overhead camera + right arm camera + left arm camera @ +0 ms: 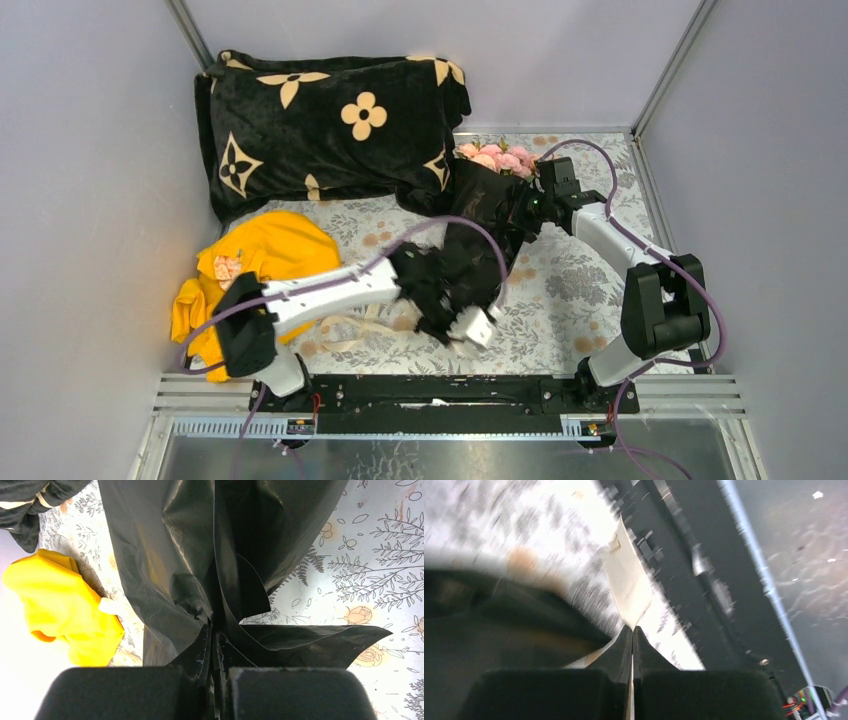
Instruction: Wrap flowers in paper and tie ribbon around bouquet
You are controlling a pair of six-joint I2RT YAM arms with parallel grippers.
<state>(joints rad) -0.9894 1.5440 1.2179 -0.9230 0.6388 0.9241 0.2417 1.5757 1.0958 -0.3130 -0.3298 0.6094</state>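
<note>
Pinches the ribbon (626, 580) in the closed left gripper (632, 628), low over the floral table (499, 515). Clamps the black paper (160, 555) in the closed right gripper (212, 630).

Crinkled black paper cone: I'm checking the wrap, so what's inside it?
Pale pink artificial roses poke out of its open end. Their stems cannot be seen; the crinkled black paper cone covers them.

I count two robot arms, a left arm (320, 290) and a right arm (610, 235), at one tabletop (580, 290). There is one bouquet (485, 200), its pink roses (497, 157) bunched too tightly to number, and one cream ribbon (350, 330). Besides those, one yellow garment (265, 250) and one black plush blanket (300, 130).
</note>
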